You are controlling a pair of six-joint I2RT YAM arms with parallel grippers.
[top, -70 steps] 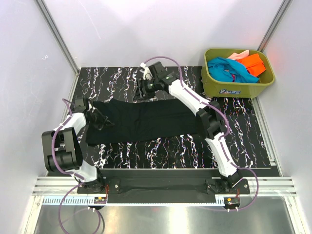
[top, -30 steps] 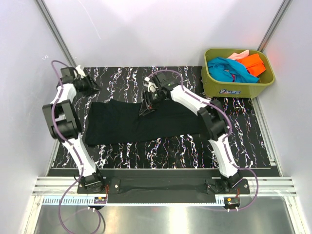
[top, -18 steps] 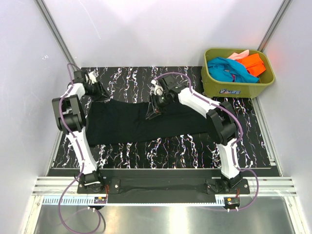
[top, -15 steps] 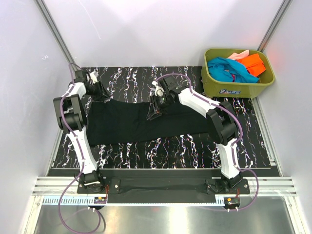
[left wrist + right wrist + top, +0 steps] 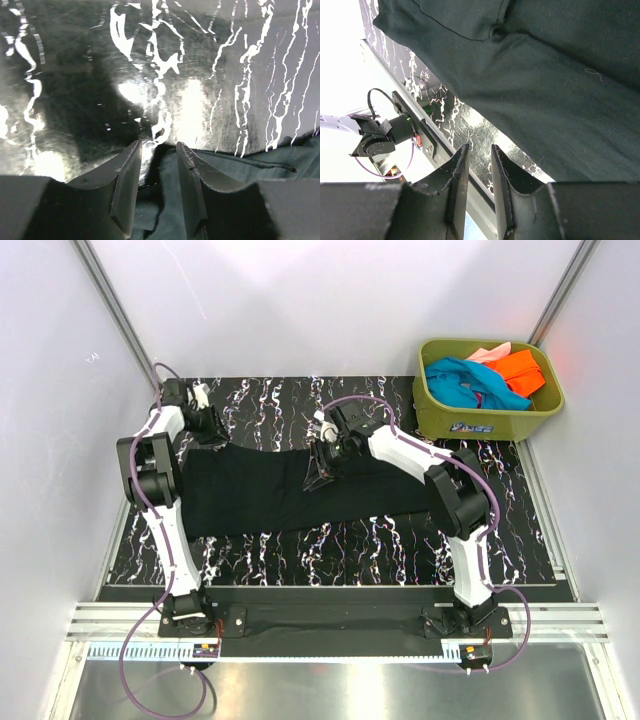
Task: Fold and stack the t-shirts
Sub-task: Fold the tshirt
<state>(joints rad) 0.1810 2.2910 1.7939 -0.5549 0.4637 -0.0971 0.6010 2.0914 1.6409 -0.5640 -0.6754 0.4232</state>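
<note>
The black t-shirt (image 5: 250, 495) lies spread lengthwise across the marbled table (image 5: 260, 405). My left gripper (image 5: 214, 430) sits at the shirt's far left corner. In the left wrist view that gripper (image 5: 157, 150) is open and low on the table, with the black t-shirt's edge (image 5: 240, 165) lying between and under its fingers (image 5: 125, 185). My right gripper (image 5: 316, 474) hovers over the middle of the shirt's far edge. In the right wrist view this gripper (image 5: 479, 150) shows a narrow gap holding nothing, and the black t-shirt (image 5: 545, 100) fills the upper right of the frame beyond. The teal (image 5: 460, 380), orange (image 5: 520, 370) and pink (image 5: 487, 353) t-shirts are bunched in the tub.
An olive-green tub (image 5: 485, 418) stands at the table's far right corner. White walls with metal posts close in the back and sides. A rail (image 5: 330, 625) carrying both arm bases runs along the near edge.
My left gripper has come in from the far left corner of the table to the shirt's corner. The right gripper has shifted slightly right over the shirt's middle. The left jaws opened partway and the right jaws narrowed.
</note>
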